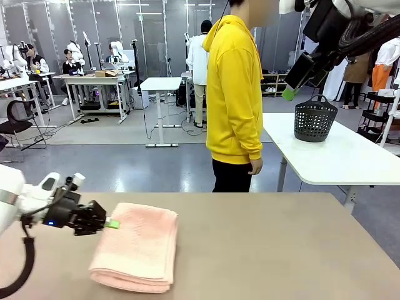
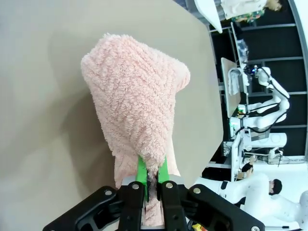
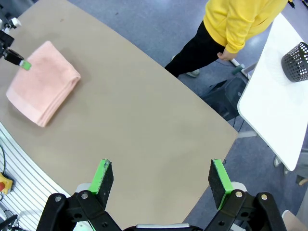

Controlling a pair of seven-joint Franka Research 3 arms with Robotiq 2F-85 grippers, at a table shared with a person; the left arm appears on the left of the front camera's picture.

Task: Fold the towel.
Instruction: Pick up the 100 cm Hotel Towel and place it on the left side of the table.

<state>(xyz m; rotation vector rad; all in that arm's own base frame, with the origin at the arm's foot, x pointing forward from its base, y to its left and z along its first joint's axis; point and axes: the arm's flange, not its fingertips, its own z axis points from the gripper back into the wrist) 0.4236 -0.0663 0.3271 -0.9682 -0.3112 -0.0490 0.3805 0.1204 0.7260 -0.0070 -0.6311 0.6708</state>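
Front view: your left end effector [image 1: 111, 223] sits at the towel's [image 1: 139, 247] left edge, jaws nipped narrow on the cloth near its far left corner. The towel lies already folded into a thick stack close to the surface's [image 1: 281, 250] near left corner, its long axis running from the near edge toward the far edge. From that end effector the bulk of the towel lies to the right and toward the near edge. Your right end effector [image 1: 290, 92] hangs high on the far right, well apart.

Left wrist view: the left end effector [image 2: 151, 177] pinches a gathered bit of towel [image 2: 132, 101] between its green pads, and the rest of the cloth stretches straight ahead of the fingers across the surface [image 2: 43, 96].

Right wrist view: the right end effector [image 3: 161, 179] stands wide with nothing between its pads, and the towel [image 3: 42, 83] lies far off toward the opposite end of the surface [image 3: 144, 120]. The left arm is plainly the nearer one for any further fold.
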